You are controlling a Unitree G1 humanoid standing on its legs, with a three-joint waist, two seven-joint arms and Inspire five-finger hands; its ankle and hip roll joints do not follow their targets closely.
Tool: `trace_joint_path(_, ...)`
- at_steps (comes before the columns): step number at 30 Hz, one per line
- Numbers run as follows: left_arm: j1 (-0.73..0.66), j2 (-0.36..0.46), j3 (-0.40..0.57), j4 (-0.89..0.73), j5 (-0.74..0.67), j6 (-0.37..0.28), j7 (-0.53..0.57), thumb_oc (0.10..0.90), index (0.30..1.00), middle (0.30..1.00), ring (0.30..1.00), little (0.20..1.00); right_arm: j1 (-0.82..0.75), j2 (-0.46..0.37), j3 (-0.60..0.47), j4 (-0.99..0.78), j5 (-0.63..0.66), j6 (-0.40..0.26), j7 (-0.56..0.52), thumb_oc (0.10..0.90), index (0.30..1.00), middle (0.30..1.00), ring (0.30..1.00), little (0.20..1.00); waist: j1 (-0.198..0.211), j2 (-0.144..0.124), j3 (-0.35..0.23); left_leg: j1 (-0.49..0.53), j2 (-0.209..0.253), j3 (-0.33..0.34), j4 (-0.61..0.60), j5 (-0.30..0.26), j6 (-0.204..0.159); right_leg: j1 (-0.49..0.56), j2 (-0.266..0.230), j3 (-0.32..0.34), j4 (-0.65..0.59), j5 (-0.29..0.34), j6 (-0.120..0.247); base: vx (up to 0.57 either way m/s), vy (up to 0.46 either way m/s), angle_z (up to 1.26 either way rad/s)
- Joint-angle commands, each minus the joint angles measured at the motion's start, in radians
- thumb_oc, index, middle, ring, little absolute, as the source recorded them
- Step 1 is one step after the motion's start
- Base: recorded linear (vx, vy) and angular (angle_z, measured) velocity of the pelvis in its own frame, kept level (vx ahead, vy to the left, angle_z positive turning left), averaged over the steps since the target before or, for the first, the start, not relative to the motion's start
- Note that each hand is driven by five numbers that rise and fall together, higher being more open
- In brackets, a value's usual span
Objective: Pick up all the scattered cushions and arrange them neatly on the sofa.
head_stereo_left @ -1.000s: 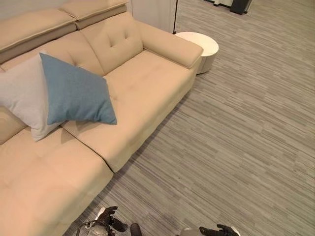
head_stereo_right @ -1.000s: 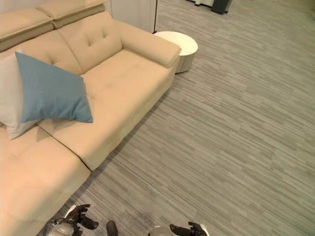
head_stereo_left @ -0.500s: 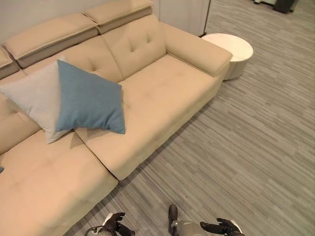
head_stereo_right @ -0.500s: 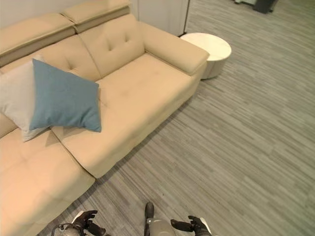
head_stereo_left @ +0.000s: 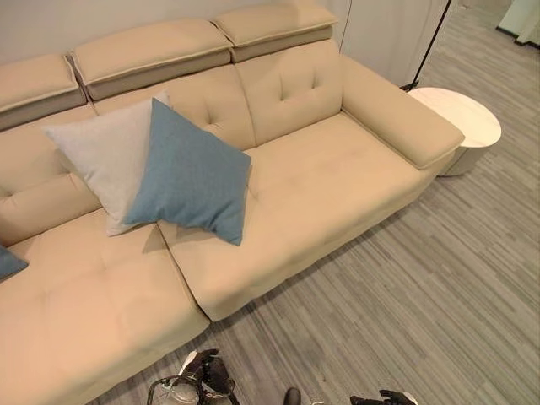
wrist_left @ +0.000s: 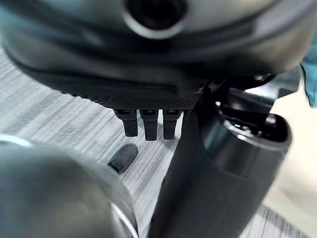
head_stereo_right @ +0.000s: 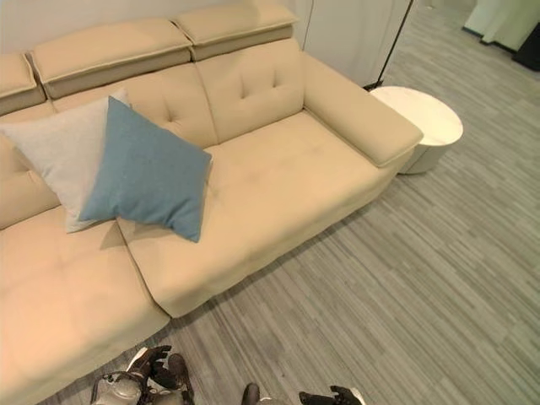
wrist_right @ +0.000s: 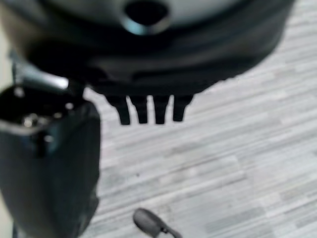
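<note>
At the far left edge of the left eye view, a corner of a dark blue cushion (head_stereo_left: 10,261) lies on the seat of the beige sofa (head_stereo_left: 329,181), mostly cut off. To its right a pale grey cushion (head_stereo_left: 105,156) leans upright against the backrest, standing on one corner. A blue cushion (head_stereo_left: 192,175) leans against it, overlapping its right half and resting with its lower corner on the seat, over the seam between two seat sections. The rest of the seat to the right is bare up to the padded armrest (head_stereo_left: 401,118). Three headrest pads run along the top of the backrest.

Just beyond the armrest a round white side surface (head_stereo_left: 464,126) stands on the grey striped floor (head_stereo_left: 439,278), with a thin dark pole (head_stereo_left: 430,42) rising behind it beside a pale cabinet (head_stereo_left: 384,34).

At the bottom edge, in front of the sofa, the left hand (head_stereo_left: 207,375) hangs low over the floor. In its wrist view its fingers (wrist_left: 146,124) point straight down, relaxed and holding nothing. Further right, the right hand (head_stereo_left: 380,398) shows at the lower edge. In its own wrist view its fingers (wrist_right: 148,111) also hang straight over the floor, empty.
</note>
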Motion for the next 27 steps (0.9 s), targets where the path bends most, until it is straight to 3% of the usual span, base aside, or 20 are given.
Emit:
trace_joint_path(1,0.004,0.035,0.012,0.019,0.007,-0.003,0.009,0.8,0.9,0.9,0.9,0.9,-0.017,-0.037,0.017,-0.014,-0.022,-0.012,-0.017,0.8,0.9,0.9,0.9,0.9,0.031,-0.009,0.002,-0.025,-0.009,-0.009,0.123,-0.142,-0.026,-0.027,-0.037,0.071,0.15,-0.1,0.062,0.25,0.135,0.06)
trace_joint_path(2,0.003,0.038,0.014,0.018,0.004,-0.004,0.011,0.8,0.9,0.9,0.9,0.9,-0.022,-0.032,0.02,-0.018,-0.027,-0.012,-0.013,0.8,0.9,0.9,0.9,0.9,0.035,-0.011,0.0,-0.015,-0.02,-0.005,0.123,-0.16,-0.014,-0.04,-0.048,0.065,0.208,-0.097,0.08,0.15,0.096,0.09)
trace_joint_path(6,0.003,0.039,0.014,0.018,0.004,-0.004,0.011,0.8,0.9,0.9,0.9,0.9,-0.022,-0.032,0.02,-0.018,-0.027,-0.012,-0.014,0.8,0.9,0.9,0.9,0.9,0.036,-0.012,-0.001,-0.016,-0.021,-0.004,0.123,-0.16,-0.013,-0.042,-0.049,0.065,0.21,-0.098,0.081,0.08,0.056,0.02)
trace_joint_path(7,-0.01,0.059,0.016,0.002,-0.002,-0.006,0.019,0.8,0.9,0.9,0.9,0.9,-0.051,-0.031,0.029,-0.051,-0.034,-0.017,-0.007,0.8,0.9,0.9,0.9,0.9,0.02,0.001,0.022,0.054,-0.057,-0.036,0.108,-0.211,0.036,-0.208,-0.096,0.111,0.505,0.012,0.146,0.31,0.168,0.1)
trace_joint_path(9,-0.014,0.062,0.016,0.002,-0.003,-0.01,0.022,0.8,0.9,0.9,0.9,0.9,-0.054,-0.032,0.033,-0.061,-0.032,-0.019,-0.007,0.8,0.9,0.9,0.9,0.9,0.011,0.01,0.026,0.083,-0.066,-0.063,0.087,-0.216,0.035,-0.237,-0.09,0.136,0.479,-0.008,0.127,0.33,0.043,0.01)
trace_joint_path(10,-0.019,0.063,0.015,0.002,-0.005,-0.015,0.023,0.8,0.9,0.9,0.9,0.9,-0.059,-0.034,0.038,-0.061,-0.031,-0.019,-0.008,0.8,0.9,0.9,0.9,0.9,0.002,0.02,0.028,0.103,-0.069,-0.092,0.064,-0.219,0.029,-0.262,-0.08,0.165,0.398,-0.027,0.111,0.3,-0.106,0.45)
trace_joint_path(12,-0.02,0.063,0.013,0.003,-0.003,-0.016,0.024,0.8,0.9,0.9,0.9,0.9,-0.061,-0.035,0.039,-0.06,-0.03,-0.018,-0.008,0.8,0.9,0.9,0.9,0.9,-0.004,0.022,0.027,0.109,-0.069,-0.106,0.057,-0.221,0.026,-0.279,-0.076,0.186,0.348,-0.015,0.109,0.2,-0.092,0.6)
trace_joint_path(14,-0.027,0.062,0.01,0.012,0.004,-0.019,0.027,0.8,0.9,0.9,0.9,0.9,-0.066,-0.038,0.042,-0.055,-0.029,-0.012,-0.006,0.8,0.9,0.9,0.9,0.9,-0.025,0.013,0.032,0.14,-0.086,-0.149,0.047,-0.239,0.018,-0.315,-0.075,0.269,0.188,0.051,0.125,0.22,-0.137,0.36)
trace_joint_path(17,-0.031,0.065,-0.002,0.025,0.022,-0.019,0.019,0.8,0.9,0.9,0.9,0.9,-0.056,-0.038,0.042,-0.044,-0.035,-0.006,0.006,0.8,0.9,0.9,0.9,0.9,-0.047,0.005,0.037,0.17,-0.092,-0.186,0.062,-0.268,0.011,-0.35,-0.062,0.305,0.167,0.07,0.124,0.23,-0.159,0.57)
trace_joint_path(22,-0.024,0.05,-0.012,0.029,0.025,-0.02,0.012,0.8,0.9,0.9,0.9,0.9,-0.035,-0.047,0.029,-0.026,-0.027,-0.007,0.006,0.8,0.9,0.9,0.9,0.9,-0.057,-0.008,0.025,0.163,-0.08,-0.203,0.146,-0.308,-0.007,-0.295,-0.051,0.299,0.156,0.064,0.097,0.14,-0.205,0.51)
trace_joint_path(23,-0.025,0.044,-0.02,0.025,0.026,-0.019,0.008,0.8,0.9,0.9,0.9,0.9,-0.026,-0.053,0.012,-0.023,-0.008,-0.013,0.004,0.8,0.9,0.9,0.9,0.9,-0.068,-0.016,0.022,0.129,-0.05,-0.175,0.237,-0.295,-0.031,-0.253,-0.052,0.274,0.13,0.053,0.077,0.05,-0.138,0.45)
trace_joint_path(24,-0.025,0.044,-0.02,0.025,0.026,-0.019,0.008,0.8,0.9,0.9,0.9,0.9,-0.026,-0.053,0.012,-0.023,-0.008,-0.013,0.004,0.8,0.9,0.9,0.9,0.9,-0.068,-0.016,0.022,0.128,-0.05,-0.175,0.238,-0.295,-0.031,-0.253,-0.052,0.273,0.13,0.053,0.077,0.09,-0.252,0.8)
trace_joint_path(25,-0.029,0.041,-0.029,0.014,0.024,-0.02,0.004,0.8,0.9,0.9,0.9,0.9,-0.02,-0.059,0.008,-0.022,0.002,-0.015,0.001,0.8,0.9,0.9,0.9,0.9,-0.067,-0.024,0.028,0.096,-0.02,-0.146,0.33,-0.262,-0.046,-0.216,-0.048,0.25,0.113,0.043,0.054,0.07,-0.162,0.67)
trace_joint_path(27,-0.031,0.04,-0.032,0.009,0.021,-0.018,0.004,0.8,0.9,0.9,0.9,0.9,-0.019,-0.06,0.009,-0.02,0.004,-0.014,-0.001,0.8,0.9,0.9,0.9,0.9,-0.066,-0.027,0.03,0.086,-0.007,-0.138,0.364,-0.25,-0.052,-0.2,-0.043,0.239,0.106,0.039,0.042,0.06,-0.125,0.55)
